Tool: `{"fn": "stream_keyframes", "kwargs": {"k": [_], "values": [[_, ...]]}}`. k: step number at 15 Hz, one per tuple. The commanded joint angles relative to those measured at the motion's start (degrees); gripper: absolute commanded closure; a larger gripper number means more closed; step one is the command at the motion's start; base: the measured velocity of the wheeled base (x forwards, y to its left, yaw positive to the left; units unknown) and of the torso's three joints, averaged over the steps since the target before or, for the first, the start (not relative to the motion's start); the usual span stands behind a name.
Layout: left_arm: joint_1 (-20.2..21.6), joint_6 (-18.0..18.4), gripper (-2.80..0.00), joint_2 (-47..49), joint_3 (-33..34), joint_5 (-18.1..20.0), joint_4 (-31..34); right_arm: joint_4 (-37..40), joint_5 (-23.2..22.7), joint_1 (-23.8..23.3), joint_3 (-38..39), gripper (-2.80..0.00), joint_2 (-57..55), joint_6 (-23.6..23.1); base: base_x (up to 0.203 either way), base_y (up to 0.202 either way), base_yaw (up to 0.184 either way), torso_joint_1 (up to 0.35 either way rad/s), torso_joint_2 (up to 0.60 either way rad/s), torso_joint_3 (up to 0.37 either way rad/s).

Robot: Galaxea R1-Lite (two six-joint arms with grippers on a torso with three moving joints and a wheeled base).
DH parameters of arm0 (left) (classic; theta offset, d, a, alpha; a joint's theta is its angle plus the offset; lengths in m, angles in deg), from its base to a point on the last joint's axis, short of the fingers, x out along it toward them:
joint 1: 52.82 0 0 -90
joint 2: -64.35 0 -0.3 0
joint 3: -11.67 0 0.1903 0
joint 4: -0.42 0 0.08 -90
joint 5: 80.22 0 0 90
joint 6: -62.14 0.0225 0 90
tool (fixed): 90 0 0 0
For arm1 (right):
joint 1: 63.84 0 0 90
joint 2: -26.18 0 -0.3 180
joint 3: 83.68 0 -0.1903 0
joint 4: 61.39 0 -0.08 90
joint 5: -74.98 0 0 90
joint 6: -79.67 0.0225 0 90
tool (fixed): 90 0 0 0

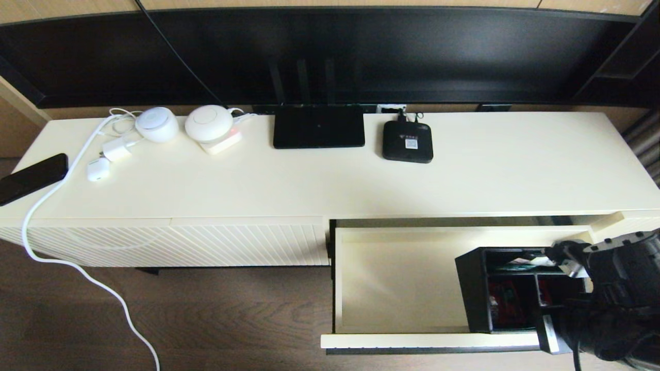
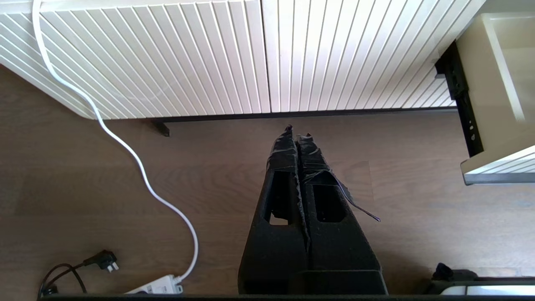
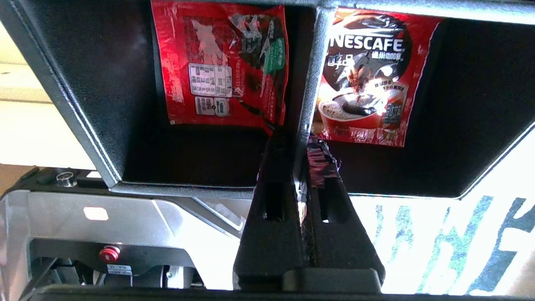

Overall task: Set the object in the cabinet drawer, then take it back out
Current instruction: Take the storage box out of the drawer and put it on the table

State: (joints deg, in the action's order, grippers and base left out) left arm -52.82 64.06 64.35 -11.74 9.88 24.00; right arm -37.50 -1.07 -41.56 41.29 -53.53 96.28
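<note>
Black and boxy, the organizer box (image 1: 508, 291) sits at the right end of the open cabinet drawer (image 1: 402, 281), at about four o'clock in the head view. Whether it rests on the drawer floor or hangs just above it I cannot tell. Its open compartments face up, and its long axis runs left to right, along the drawer's ribbed front.

From the head, the right arm hides where the box is gripped. The right wrist view fills that in: the right gripper (image 3: 301, 146) is closed tight over the thin divider wall between two compartments, one finger (image 3: 273, 167) in each. A red packet (image 3: 225, 67) lies in one compartment and a Nescafe packet (image 3: 368, 79) in the other.

Only the left wrist view shows the left gripper (image 2: 297, 136), fingers pressed together on nothing, low over the brown floor (image 2: 104, 200) before the ribbed panel (image 2: 167, 58).
</note>
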Motion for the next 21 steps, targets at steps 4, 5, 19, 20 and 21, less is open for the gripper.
{"fn": "stream_keyframes", "kwargs": {"k": [4, 5, 19, 20, 21], "values": [[0.0, 0.02, 0.0, 0.01, -0.03, -0.01, -0.03, 0.8, 0.35, 0.51, -0.35, 0.0, 4.89, -0.02, 0.0, 0.0, 0.0, 0.0, 0.0, 0.0], [0.0, 0.02, 0.0, 0.05, -0.02, -0.01, 0.02, 0.73, 0.89, 0.58, -0.64, 0.0, 5.35, -0.25, 0.0, 0.0, 0.0, 0.0, 0.0, 0.0], [0.0, 0.02, 0.0, 0.09, -0.04, -0.01, 0.04, 12.55, 5.24, -0.21, -12.69, 0.0, 12.53, -6.26, 0.0, 0.0, 0.0, 0.0, 0.0, 0.0], [0.0, 0.02, 0.0, 0.09, -0.04, -0.01, 0.01, 12.6, 5.22, -0.21, -14.11, 0.0, 11.85, -6.18, 0.0, 0.0, 0.0, 0.0, 0.0, 0.0], [0.0, 0.02, 0.0, 0.09, -0.01, -0.01, 0.02, 12.65, 5.22, -0.26, -15.47, 0.0, 11.02, -6.12, 0.0, 0.0, 0.0, 0.0, 0.0, 0.0]]}}
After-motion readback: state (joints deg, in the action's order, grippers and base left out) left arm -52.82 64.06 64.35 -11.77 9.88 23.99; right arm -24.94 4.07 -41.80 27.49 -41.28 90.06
